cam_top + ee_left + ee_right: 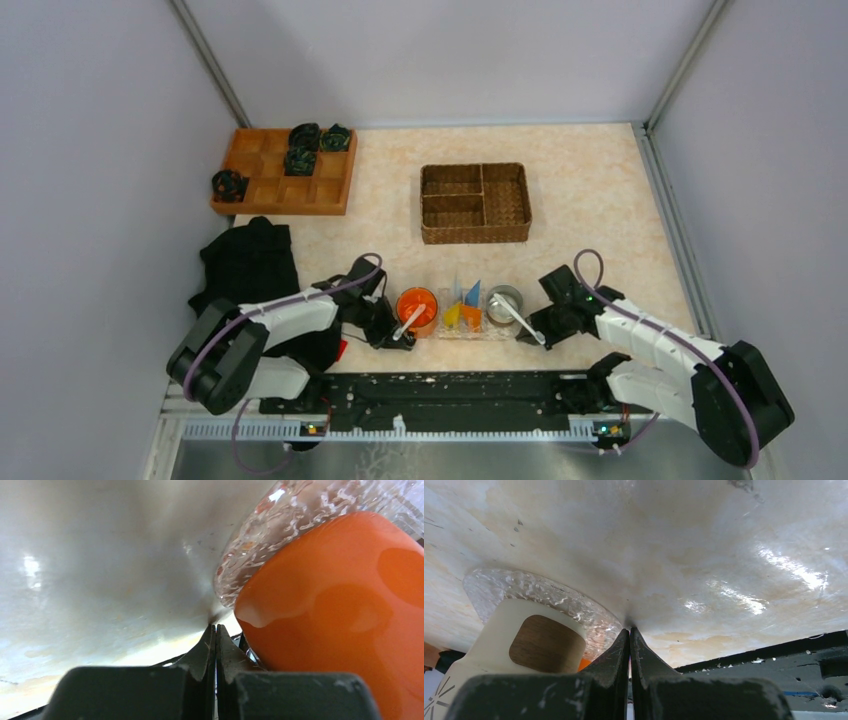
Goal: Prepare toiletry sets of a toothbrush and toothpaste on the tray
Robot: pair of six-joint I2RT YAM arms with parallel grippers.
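Two closed | left gripper [400, 341] | right gripper [532, 336] | tray [487, 331] between them

Orange mug [416, 310], steel cup [503, 303] crowd tray [482, 334] ends lower centre; tabletop [420, 262] open up to wicker basket [475, 203] above.

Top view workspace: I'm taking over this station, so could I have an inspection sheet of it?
Surface: beige marbled table, glossy.
Job's things: clear tray holds coloured tubes, orange mug and steel cup, a toothbrush in each cup.
Clutter: wicker basket, orange wooden tray with dark bundles, black cloth.
Grippers: left gripper and right gripper shut, at the tray's ends; hold unclear.
Cables: purple cables loop along both arms.
Surroundings: grey walls, metal rails, black beam at the front edge.
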